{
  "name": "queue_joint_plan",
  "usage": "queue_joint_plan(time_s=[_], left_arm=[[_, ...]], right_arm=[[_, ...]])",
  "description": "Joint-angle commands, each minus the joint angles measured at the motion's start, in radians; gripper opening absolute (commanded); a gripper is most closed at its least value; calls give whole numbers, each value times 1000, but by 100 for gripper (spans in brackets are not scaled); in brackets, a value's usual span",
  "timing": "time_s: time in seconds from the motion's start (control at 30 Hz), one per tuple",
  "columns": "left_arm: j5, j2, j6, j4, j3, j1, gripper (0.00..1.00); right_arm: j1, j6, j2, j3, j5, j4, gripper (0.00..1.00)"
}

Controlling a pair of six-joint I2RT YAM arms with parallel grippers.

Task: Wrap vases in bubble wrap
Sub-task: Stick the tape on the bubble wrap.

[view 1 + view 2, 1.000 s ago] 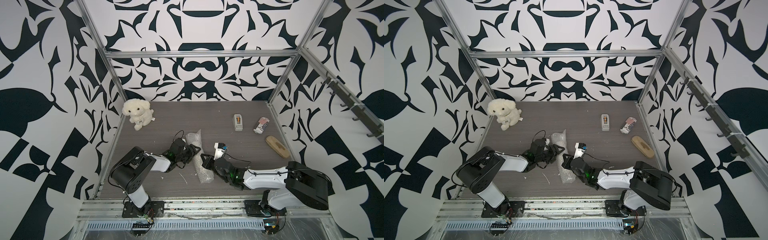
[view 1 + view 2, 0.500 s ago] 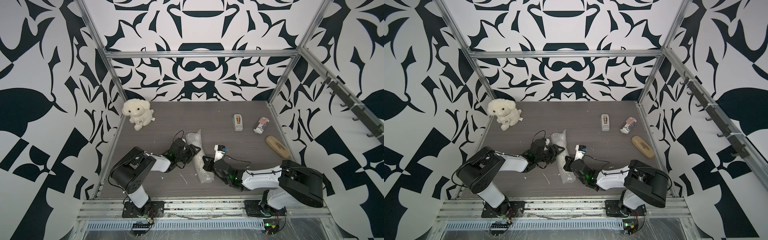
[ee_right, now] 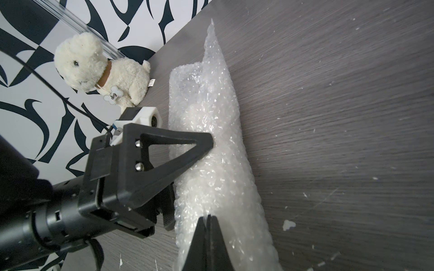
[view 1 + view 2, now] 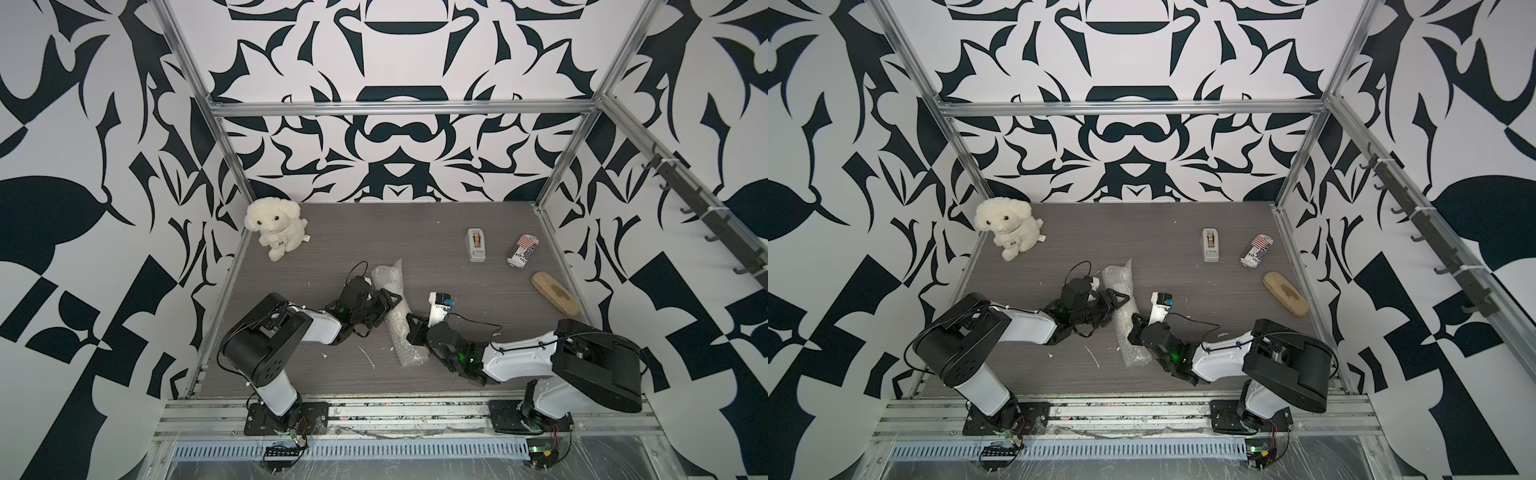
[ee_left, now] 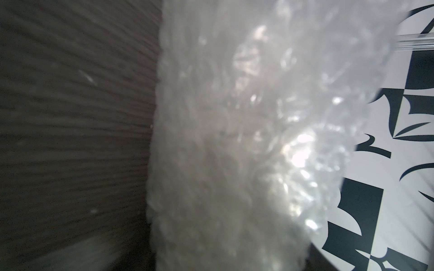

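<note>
The bubble wrap (image 4: 409, 353) lies rolled into a long tube on the grey table (image 4: 464, 323), in both top views (image 4: 1121, 278). No vase shows by itself; it is hidden. My left gripper (image 4: 394, 298) reaches in from the left and is clamped on the roll's middle. One finger (image 3: 187, 143) presses on top of the roll in the right wrist view. Wrap (image 5: 234, 140) fills the left wrist view. My right gripper (image 3: 209, 218) is shut on a thin fold of the wrap, at the roll's right side (image 4: 410, 323).
A cream plush dog (image 4: 274, 226) sits at the back left corner. A grey tape dispenser (image 4: 475, 245), a printed can (image 4: 522, 250) and a wooden brush (image 4: 555, 293) lie at the back right. Small white scraps (image 4: 368, 357) dot the table near the roll.
My right arm has come down slightly, with its gripper still pinched on the wrap. The left arm and the roll have stayed put.
</note>
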Motion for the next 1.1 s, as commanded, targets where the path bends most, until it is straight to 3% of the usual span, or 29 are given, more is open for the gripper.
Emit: queue_joint_plan(time_s=[0.0, 0.23, 0.47, 0.73, 0.97, 1.07], left_arm=[[-20, 25, -24, -6, -27, 1, 44], [-22, 28, -24, -8, -27, 2, 44], [-23, 22, -24, -14, -30, 2, 44], [-26, 24, -24, -18, -31, 1, 44], [-32, 26, -27, -18, -25, -3, 44], [-27, 39, -32, -5, -24, -3, 43]], right_arm=[[11, -17, 10, 0, 9, -90, 6], [13, 48, -16, 13, 26, -209, 21], [13, -2, -37, 85, 15, -337, 26], [12, -49, -33, 91, -12, -324, 31], [8, -61, -21, 131, -53, -450, 36], [7, -126, -19, 163, -54, -538, 37]])
